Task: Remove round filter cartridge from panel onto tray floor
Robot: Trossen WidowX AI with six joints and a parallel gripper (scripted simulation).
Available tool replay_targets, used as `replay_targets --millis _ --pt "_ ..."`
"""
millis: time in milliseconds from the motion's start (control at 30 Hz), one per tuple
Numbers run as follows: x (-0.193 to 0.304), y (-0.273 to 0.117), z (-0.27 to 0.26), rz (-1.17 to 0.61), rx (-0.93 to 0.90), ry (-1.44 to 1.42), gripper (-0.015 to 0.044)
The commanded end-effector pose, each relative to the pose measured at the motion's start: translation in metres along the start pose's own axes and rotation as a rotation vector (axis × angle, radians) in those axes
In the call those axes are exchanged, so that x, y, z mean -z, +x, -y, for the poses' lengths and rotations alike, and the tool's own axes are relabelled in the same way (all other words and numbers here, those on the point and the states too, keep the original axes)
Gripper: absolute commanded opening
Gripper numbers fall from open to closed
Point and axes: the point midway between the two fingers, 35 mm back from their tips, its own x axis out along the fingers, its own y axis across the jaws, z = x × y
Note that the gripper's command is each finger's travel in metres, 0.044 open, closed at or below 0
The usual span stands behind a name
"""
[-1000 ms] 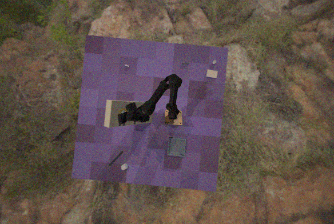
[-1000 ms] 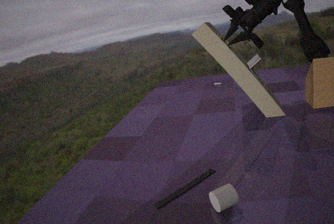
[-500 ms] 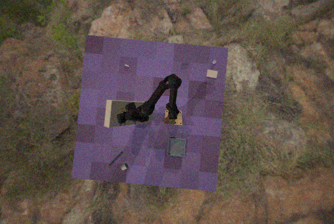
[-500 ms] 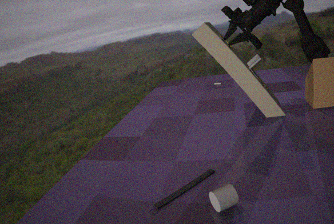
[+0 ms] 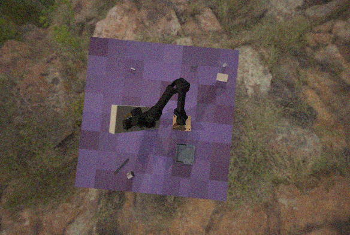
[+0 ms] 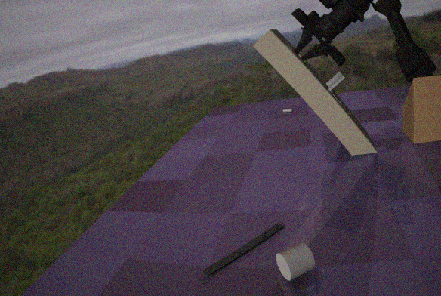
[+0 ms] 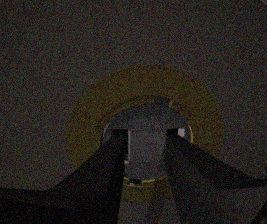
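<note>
The service panel (image 5: 113, 119) (image 6: 313, 94) (image 7: 44, 75) is a tilted slab with a beige edge and a dark face. In the wrist view the round filter cartridge (image 7: 145, 117) sits inside a yellow ring (image 7: 84, 125) on that face. My gripper (image 7: 144, 137) (image 5: 127, 123) (image 6: 303, 50) is pressed up to the panel. Its two dark fingers are partly closed, their tips are in the cartridge's two slots, and the cartridge's middle strip is between them. The grey tray (image 5: 184, 153) lies on the purple floor, in front of the arm's base.
The arm stands on an orange block (image 5: 181, 123) (image 6: 424, 110). A white cylinder (image 5: 129, 175) (image 6: 295, 261) and a dark bar (image 5: 121, 165) (image 6: 243, 249) lie near the floor's front edge. A beige block (image 5: 222, 77) and a small white piece (image 5: 132, 69) (image 6: 287, 110) lie farther back.
</note>
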Motion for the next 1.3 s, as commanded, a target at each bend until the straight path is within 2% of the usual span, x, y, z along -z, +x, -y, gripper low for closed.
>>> replay_targets --millis 0,367,667,733,800,1267 --pt "0.0002 0.0058 0.0020 -0.006 0.006 -0.001 0.0101" --pt "0.0002 0.0079 0.0020 -0.005 0.006 -0.001 0.0101" --pt "0.0002 0.0008 -0.0005 0.002 -0.003 -0.004 0.0041" --pt "0.0002 0.0008 -0.0005 0.002 -0.003 -0.004 0.0000" --pt "0.0002 0.0012 -0.0004 0.002 -0.002 -0.009 0.0000" --pt "0.0002 0.0086 0.0019 -0.007 0.005 -0.473 0.0000"
